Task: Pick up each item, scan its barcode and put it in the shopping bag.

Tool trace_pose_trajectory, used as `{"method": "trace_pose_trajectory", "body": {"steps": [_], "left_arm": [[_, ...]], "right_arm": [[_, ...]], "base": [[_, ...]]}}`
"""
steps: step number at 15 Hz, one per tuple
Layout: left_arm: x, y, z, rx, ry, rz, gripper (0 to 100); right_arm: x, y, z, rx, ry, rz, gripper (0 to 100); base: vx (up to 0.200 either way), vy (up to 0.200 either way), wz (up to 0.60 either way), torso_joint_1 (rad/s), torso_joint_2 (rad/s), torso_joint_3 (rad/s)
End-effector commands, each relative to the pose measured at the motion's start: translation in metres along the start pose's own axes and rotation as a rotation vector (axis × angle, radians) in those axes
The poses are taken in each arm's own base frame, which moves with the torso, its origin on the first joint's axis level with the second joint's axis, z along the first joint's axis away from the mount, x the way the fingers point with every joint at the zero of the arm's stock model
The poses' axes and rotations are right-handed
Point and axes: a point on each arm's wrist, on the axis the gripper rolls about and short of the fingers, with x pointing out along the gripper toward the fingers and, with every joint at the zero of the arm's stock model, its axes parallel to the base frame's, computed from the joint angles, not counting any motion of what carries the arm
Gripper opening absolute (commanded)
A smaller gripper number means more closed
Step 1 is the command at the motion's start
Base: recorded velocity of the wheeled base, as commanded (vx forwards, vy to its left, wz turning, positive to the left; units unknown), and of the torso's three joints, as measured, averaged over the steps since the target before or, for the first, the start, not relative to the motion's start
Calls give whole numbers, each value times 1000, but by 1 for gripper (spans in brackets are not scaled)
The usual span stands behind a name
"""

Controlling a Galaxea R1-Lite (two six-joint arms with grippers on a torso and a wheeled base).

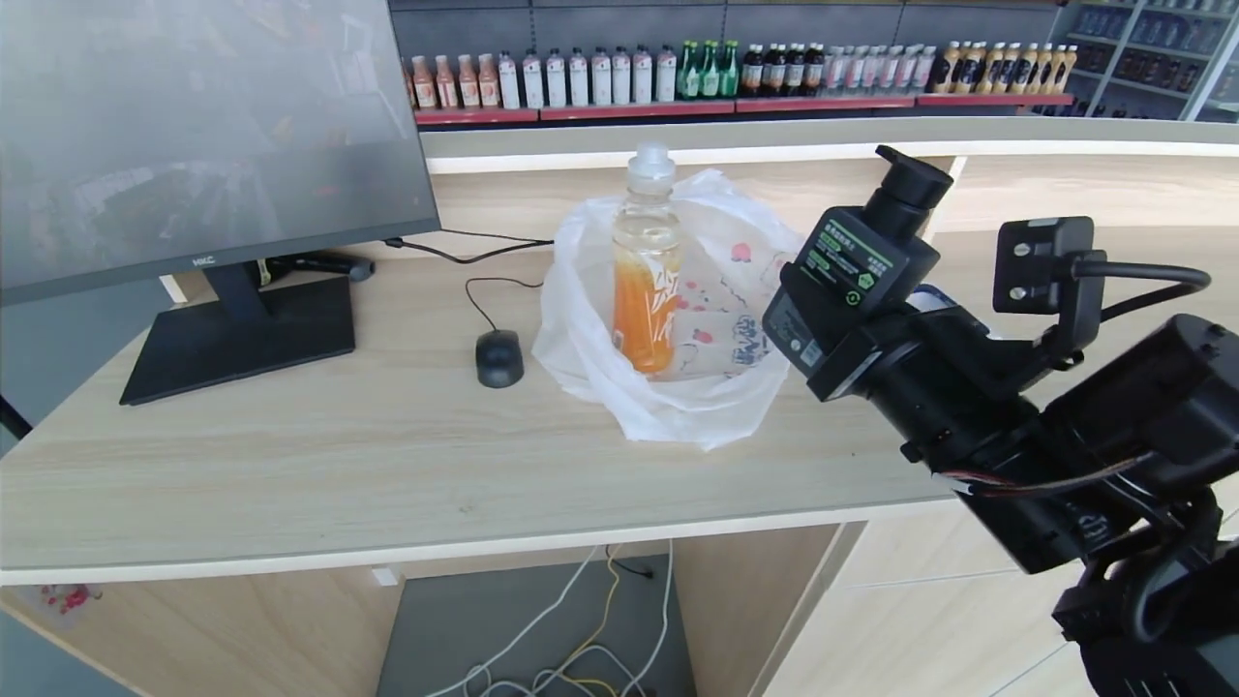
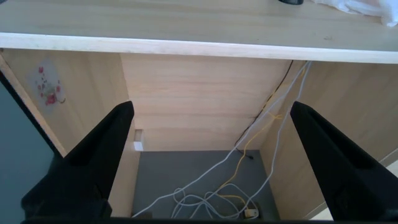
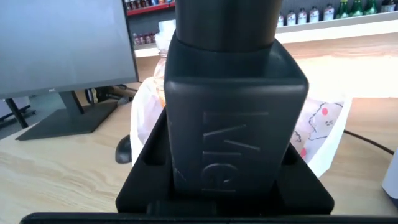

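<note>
Head view, orange bottle (image 1: 646, 281) upright in shopping bag (image 1: 678, 411), right claw (image 3: 221, 171) gripping black bottle (image 1: 857, 266), left claw (image 2: 211, 165) wide.

Monitor (image 1: 194, 126) at the counter's (image 1: 290, 465) left rear corner; mouse (image 1: 499, 358) mid-counter, right of it; shopping bag (image 1: 721, 407) just right of the mouse, drink bottle (image 1: 646, 271) upright in it; dark bottle (image 1: 852, 281) in the right gripper (image 3: 224, 186) at the bag's right.
</note>
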Motion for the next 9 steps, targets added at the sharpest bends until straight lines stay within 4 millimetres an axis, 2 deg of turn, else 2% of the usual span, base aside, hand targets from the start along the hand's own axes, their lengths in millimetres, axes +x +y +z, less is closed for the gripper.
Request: {"method": "trace_pose_trajectory", "body": {"steps": [1, 3, 6, 9], "left_arm": [[0, 0, 0, 1, 0, 1, 100], [0, 0, 0, 1, 0, 1, 100], [0, 0, 0, 1, 0, -1, 100], [0, 0, 0, 1, 0, -1, 100]], "right_arm": [[12, -14, -7, -19, -6, -48, 0], [21, -30, -14, -43, -4, -90, 0], [36, -34, -24, -53, -13, -102, 0], [40, -38, -46, -67, 39, -109, 0]], "base": [[0, 0, 0, 0, 0, 0], [0, 0, 0, 0, 0, 0], [0, 0, 0, 0, 0, 0], [0, 0, 0, 0, 0, 0]]}}
